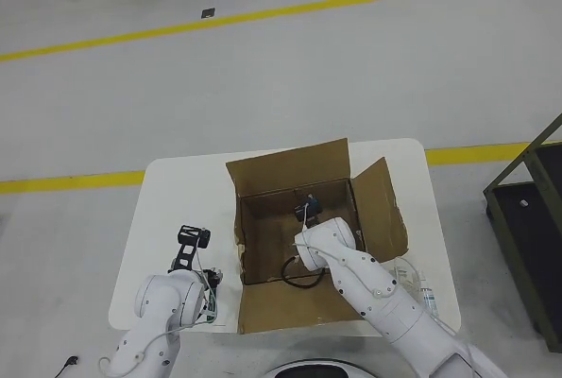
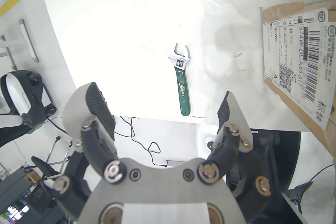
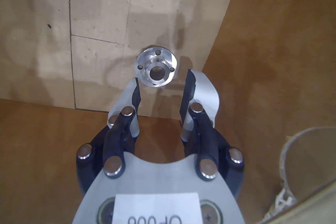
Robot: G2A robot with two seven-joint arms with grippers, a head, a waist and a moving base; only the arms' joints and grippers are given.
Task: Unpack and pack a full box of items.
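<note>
The right claw (image 3: pixel 163 91) hung open inside the box (image 3: pixel 262 38), close to a metal flange (image 3: pixel 156 69) lying flat on its floor. The flange looked heavy, rigid and slick, so gripping across its rim seemed safest. The left claw (image 2: pixel 160 98) was open over the worktop (image 2: pixel 118 25).

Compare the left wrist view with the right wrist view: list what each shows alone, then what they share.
Left wrist view: a green-handled steel adjustable wrench lying on the white table, beyond the open left pincer. Right wrist view: a round silver metal flange on the floor of the brown cardboard box, at the tips of the open right pincer. Shared: that box, labelled outside in the left, bare inside in the right.
</note>
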